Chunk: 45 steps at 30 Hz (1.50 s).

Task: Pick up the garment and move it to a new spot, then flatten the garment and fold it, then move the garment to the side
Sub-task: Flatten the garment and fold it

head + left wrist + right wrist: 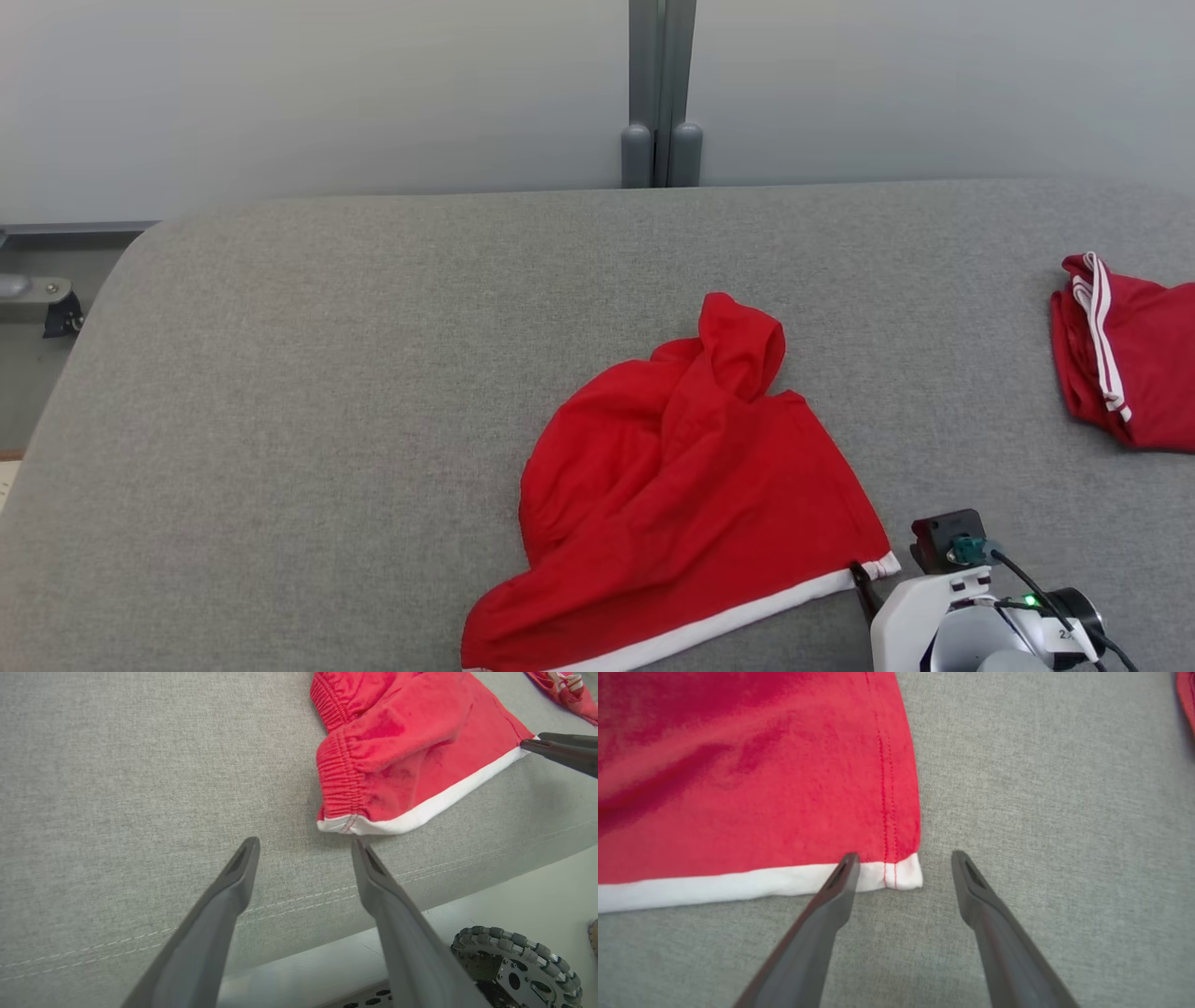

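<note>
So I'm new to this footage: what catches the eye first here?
Crumpled red shorts with a white hem lie near the front of the grey fabric surface. The open right gripper brackets their hem corner; another red garment with white stripes sits far right.

A grey fabric-covered tabletop (pixel 327 373) with rounded far corners and a double stitched seam along its near edge. A red striped garment (pixel 1134 364), bunched, with white stripes, lies at the tabletop's right edge. Behind stands a pale wall (pixel 280 93) split by a grey post (pixel 661 93). A metal bracket (pixel 42 303) sits at far left. Pale floor (pixel 537 891) shows below the near edge.
</note>
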{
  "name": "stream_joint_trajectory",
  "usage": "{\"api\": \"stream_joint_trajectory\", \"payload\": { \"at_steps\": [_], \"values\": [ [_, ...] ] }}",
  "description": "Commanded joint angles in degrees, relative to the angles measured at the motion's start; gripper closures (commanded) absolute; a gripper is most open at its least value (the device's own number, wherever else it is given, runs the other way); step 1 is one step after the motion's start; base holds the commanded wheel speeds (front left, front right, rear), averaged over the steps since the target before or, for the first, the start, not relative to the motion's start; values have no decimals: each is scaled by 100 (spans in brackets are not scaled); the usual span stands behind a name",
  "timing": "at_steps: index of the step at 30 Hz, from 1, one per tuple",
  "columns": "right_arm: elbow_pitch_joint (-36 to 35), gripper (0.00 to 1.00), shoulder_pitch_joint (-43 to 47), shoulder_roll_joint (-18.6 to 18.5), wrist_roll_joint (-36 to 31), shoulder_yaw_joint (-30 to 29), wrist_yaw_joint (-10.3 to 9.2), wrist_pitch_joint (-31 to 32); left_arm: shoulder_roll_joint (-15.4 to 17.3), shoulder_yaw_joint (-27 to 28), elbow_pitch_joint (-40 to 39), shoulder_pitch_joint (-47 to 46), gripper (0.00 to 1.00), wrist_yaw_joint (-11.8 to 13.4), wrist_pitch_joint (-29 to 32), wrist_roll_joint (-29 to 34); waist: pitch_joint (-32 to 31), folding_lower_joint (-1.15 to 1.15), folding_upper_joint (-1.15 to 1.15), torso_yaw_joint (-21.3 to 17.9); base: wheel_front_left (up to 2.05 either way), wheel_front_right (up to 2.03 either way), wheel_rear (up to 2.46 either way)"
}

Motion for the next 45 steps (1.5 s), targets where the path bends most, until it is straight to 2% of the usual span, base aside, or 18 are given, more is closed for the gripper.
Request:
{"api": "stream_joint_trajectory", "payload": {
  "at_steps": [1, 16, 22, 23, 24, 25, 26, 27, 28, 33, 37, 40, 45],
  "values": [
    [30, 0, -72, 13, -7, 38, -9, 34, 85, -38, 25, -169, 0, 10, -66, -30, 95, 0, 0, 22, 0, 0, 0],
    [188, 0, -271, 60, -15, 96, -10, -87, 473, -1030, 521, -944, 0, 10, -486, -254, 375, 0, 0, -46, 0, 0, 0],
    [346, 0, -314, 63, 16, 59, -10, -2, 477, -1359, 774, -1232, 0, 10, -741, -403, 430, 0, 0, -64, 0, 0, 0],
    [389, 0, -313, 66, 27, 88, -10, 43, 484, -1452, 796, -1272, 11, 10, -743, -431, 434, 0, 0, -65, 0, 0, 0],
    [439, 2, -320, 69, 62, 108, -10, 98, 499, -1566, 815, -1313, 53, 10, -742, -477, 437, 0, 0, -67, 0, 0, 0],
    [473, 21, -323, 70, 88, 125, -10, 144, 519, -1638, 824, -1363, 56, 10, -794, -500, 441, 0, 0, -68, 0, 0, 0],
    [511, 50, -335, 72, 113, 145, -10, 175, 541, -1681, 861, -1417, 63, 10, -857, -531, 444, 0, 0, -72, 0, 0, 0],
    [527, 84, -347, 74, 133, 161, -10, 184, 563, -1760, 888, -1454, 81, 10, -889, -546, 443, 0, 0, -75, 0, 0, 0],
    [546, 100, -357, 74, 195, 184, -10, 169, 569, -1837, 903, -1494, 100, 10, -919, -575, 437, 0, 0, -77, 0, 0, 0],
    [530, 100, -370, 60, 603, 154, -13, 99, 626, -2030, 853, -1622, 100, 10, -1084, -771, 343, 0, 0, -99, 0, 0, 0],
    [217, 100, -311, 68, 1341, 73, -11, 55, 730, -2057, 508, -1501, 100, 10, -1012, -1194, 232, 0, 0, -148, 0, 0, 0],
    [-338, 100, -221, 74, 2022, -39, -9, 140, 899, -1966, -185, -1295, 100, 10, -833, -1791, 108, 0, 0, -217, 0, 0, 0],
    [-2084, 100, 8, 64, 3340, -557, -9, 638, 1459, -1655, -2093, -1103, 100, 33, -393, -2816, -51, 0, 0, -323, 0, 0, 0]
  ]
}}
